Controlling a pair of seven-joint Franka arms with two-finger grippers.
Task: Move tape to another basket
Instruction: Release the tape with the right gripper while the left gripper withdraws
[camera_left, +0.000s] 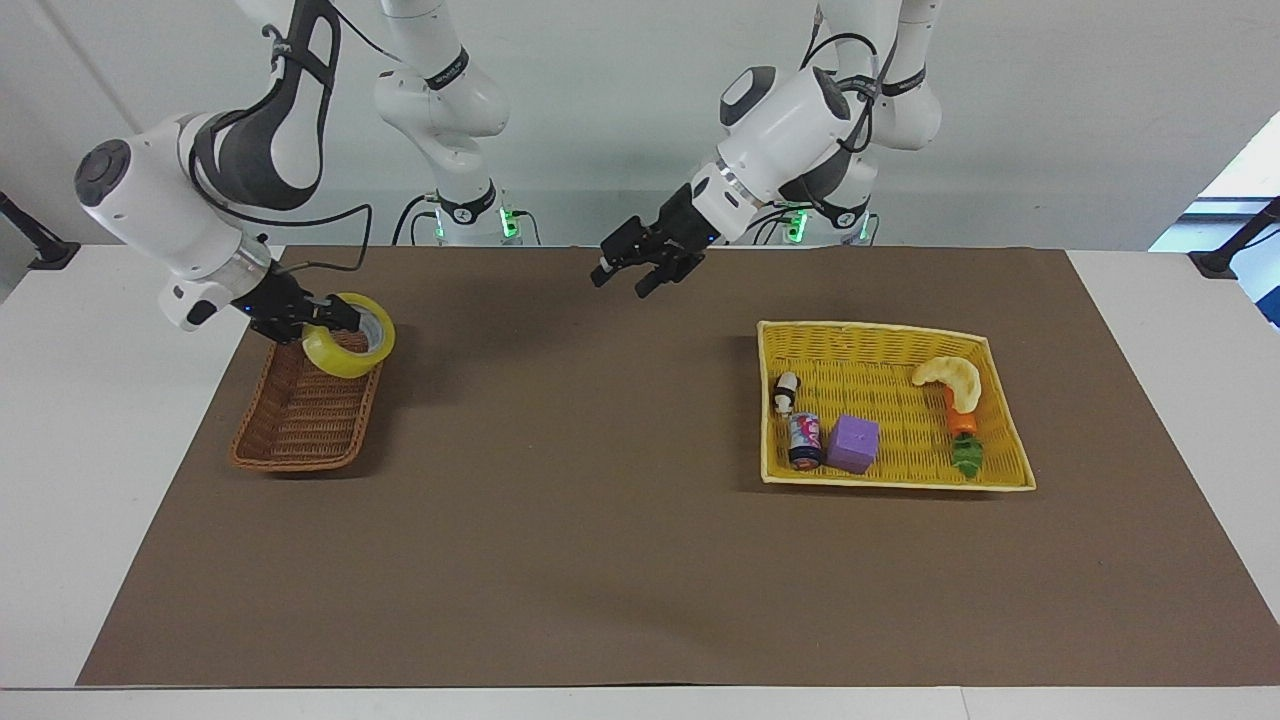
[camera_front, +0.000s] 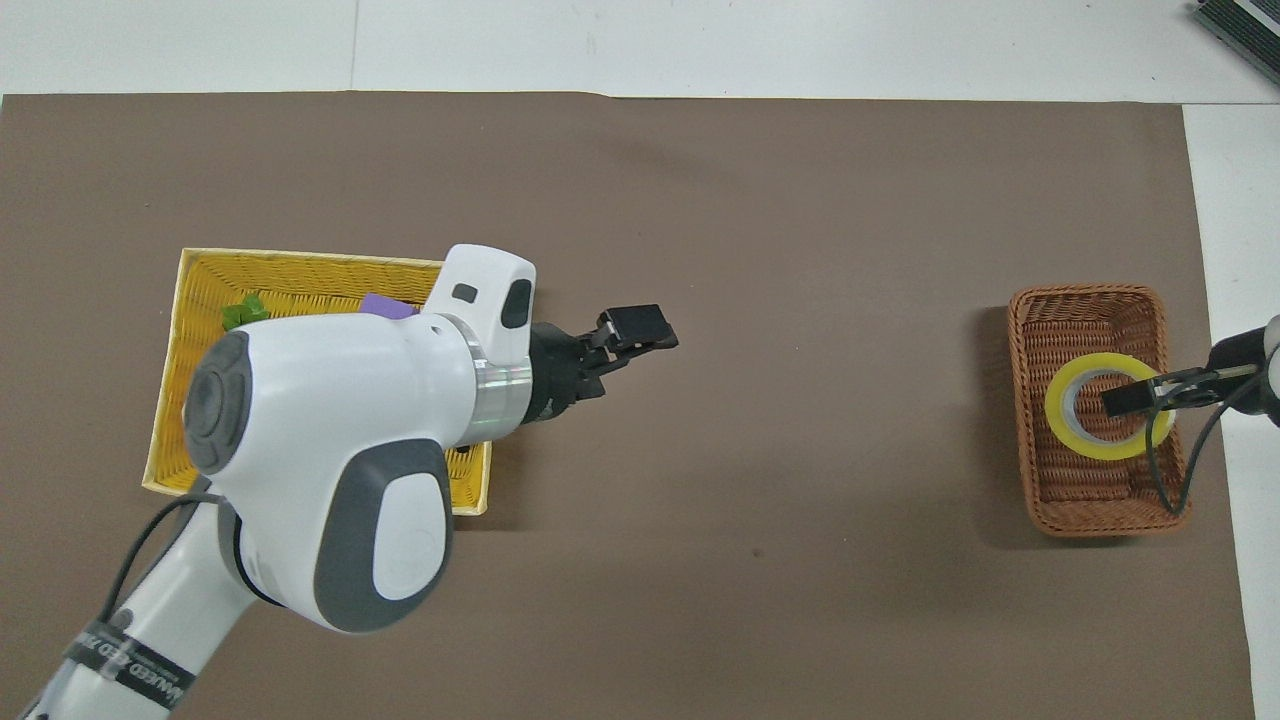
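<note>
Over basket (camera_left: 300, 420) | tape (camera_left: 349, 349) pinched in right jaws

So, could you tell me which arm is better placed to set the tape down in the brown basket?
The right arm: its gripper holds the tape over the brown basket. The left gripper is open, empty, above the mat.

Two arms, each with one gripper: left gripper (camera_left: 640, 272), right gripper (camera_left: 322, 318).
Two baskets: one brown wicker basket (camera_left: 290, 440), one yellow basket (camera_left: 1000, 470).
One tape roll (camera_left: 345, 352).
In yellow basket, five items: one purple cube (camera_left: 853, 444), one small can (camera_left: 804, 440), one carrot (camera_left: 963, 432), one crescent pastry (camera_left: 950, 380), one small figure (camera_left: 786, 392).
One brown mat (camera_left: 600, 550).
</note>
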